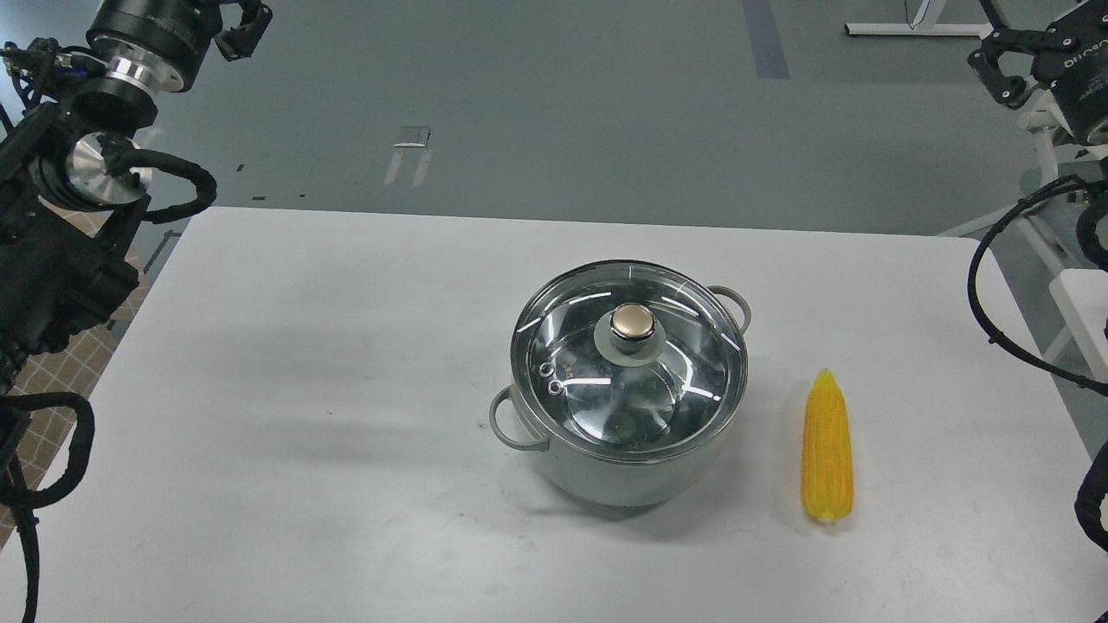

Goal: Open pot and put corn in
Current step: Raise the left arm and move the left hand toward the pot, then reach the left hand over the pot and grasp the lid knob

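Head view, looking down on a white rectangular desk [303,389] with grey floor beyond its far edge.

Round pale grey-green pot [606,472] stands upright slightly right of the desk's centre. Two small loop side handles show, one at near left, one at far right. A flat round glass lid [628,372] with steel rim sits closed on the pot, covering the whole opening; its gold knob [633,322] rises from a grey-green base at the lid's middle. Two small ring fittings show on the lid left of the knob. Shiny steel interior visible through the glass.

Bright yellow corn cob [827,450], ridged kernel rows, lies flat on the desk to the right of the pot, near it but not touching. Pointed tip toward the far edge, blunt end toward the near edge; long axis roughly front to back.

Left arm, black with silver joint rings, enters at the left edge and rises to the upper left corner. Left gripper [247,30] held high, off the desk's far left corner, well apart from pot and cob; its fingers seen dark and partly cut by the frame, so cannot tell whether spread or pressed together.

Right gripper [1004,65] at upper right corner, above the floor past the desk, well apart from everything. Its black fingers stand spread, with nothing between them. Black cables loop down the right edge.
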Controlling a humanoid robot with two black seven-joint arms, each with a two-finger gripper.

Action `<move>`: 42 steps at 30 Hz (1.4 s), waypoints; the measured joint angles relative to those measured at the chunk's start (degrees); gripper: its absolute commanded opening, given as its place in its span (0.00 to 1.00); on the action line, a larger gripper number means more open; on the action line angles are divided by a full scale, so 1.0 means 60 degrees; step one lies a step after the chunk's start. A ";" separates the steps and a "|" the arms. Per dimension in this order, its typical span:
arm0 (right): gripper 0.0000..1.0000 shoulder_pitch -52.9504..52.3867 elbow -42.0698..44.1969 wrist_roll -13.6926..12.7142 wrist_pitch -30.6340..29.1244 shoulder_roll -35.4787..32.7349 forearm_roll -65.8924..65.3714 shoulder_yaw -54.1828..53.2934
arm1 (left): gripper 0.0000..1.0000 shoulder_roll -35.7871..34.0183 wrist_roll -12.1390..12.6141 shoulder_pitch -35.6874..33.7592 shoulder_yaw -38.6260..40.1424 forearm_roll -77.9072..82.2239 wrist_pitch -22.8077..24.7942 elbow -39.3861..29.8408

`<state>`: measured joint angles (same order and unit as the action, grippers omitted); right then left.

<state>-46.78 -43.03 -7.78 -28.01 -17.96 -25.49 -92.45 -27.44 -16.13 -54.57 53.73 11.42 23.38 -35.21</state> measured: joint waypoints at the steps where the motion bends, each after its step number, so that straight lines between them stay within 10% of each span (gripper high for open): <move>1: 1.00 0.0000 -0.0017 -0.0001 0.0000 -0.0004 0.0000 -0.0002 | 0.98 0.0046 0.0002 0.0013 -0.0094 0.0111 -0.0015 -0.0071; 24: 1.00 0.0920 -0.0111 0.0113 0.0000 -0.0226 0.0016 -0.0712 | 0.95 -0.1530 -0.0068 -0.0043 -0.2342 1.2877 -0.0120 -0.8229; 42: 1.00 0.1265 -0.0111 0.0110 0.0005 -0.0387 0.0016 -0.1152 | 0.83 0.0163 0.0025 -0.0249 -0.4810 1.7132 -0.0297 -0.8255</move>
<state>-39.19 -43.70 -7.12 -27.98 -20.28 -25.40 -99.36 -26.47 -15.98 -56.06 24.86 114.22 21.60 -84.74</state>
